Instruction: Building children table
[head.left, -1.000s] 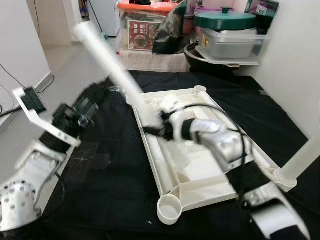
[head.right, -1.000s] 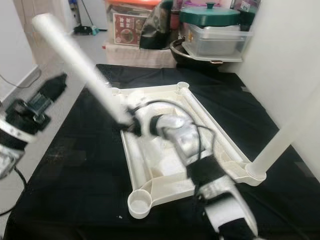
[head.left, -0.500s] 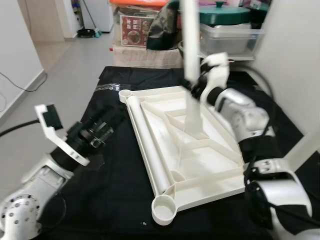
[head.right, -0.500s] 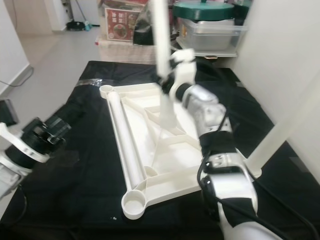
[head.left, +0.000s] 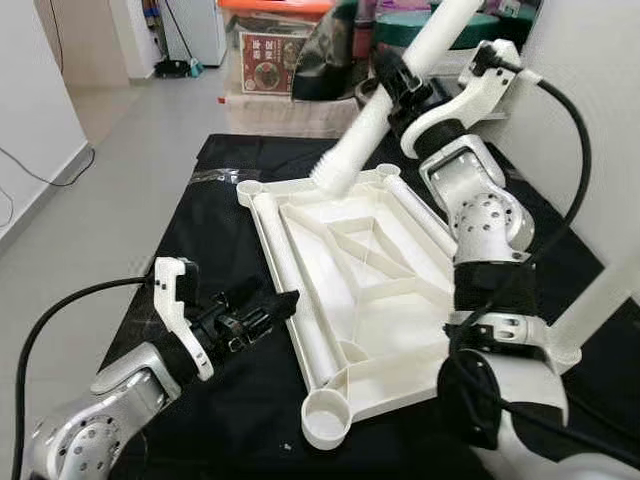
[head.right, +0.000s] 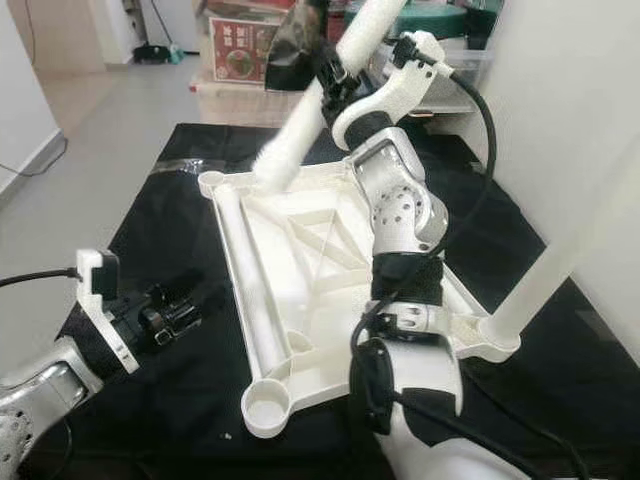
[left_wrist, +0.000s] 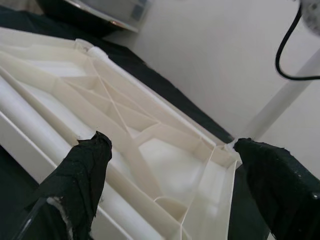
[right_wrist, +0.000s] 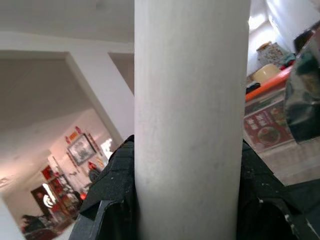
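Head views: an upturned white tabletop (head.left: 350, 270) lies on a black cloth (head.left: 230, 200) on a table. One leg (head.right: 560, 255) stands fitted in its near right corner socket. The right gripper (head.left: 392, 82) is clamped around a second white leg (head.left: 385, 100), holding it tilted, its lower end just above the far edge of the tabletop between the far corner sockets. Half a second ago this leg stood almost upright over the middle of the tabletop; a second ago it slanted out over the far left corner. The left gripper (head.left: 262, 312) now hovers low beside the tabletop's left rail, nearer than before; its fingers are apart and grasp nothing.

Left wrist view: two black fingers (left_wrist: 85, 165) spread wide, framing the ribbed underside of the tabletop and the standing leg.

Right wrist view: the leg (right_wrist: 192, 120) stands between the black fingers (right_wrist: 112, 185), which press against both its sides.
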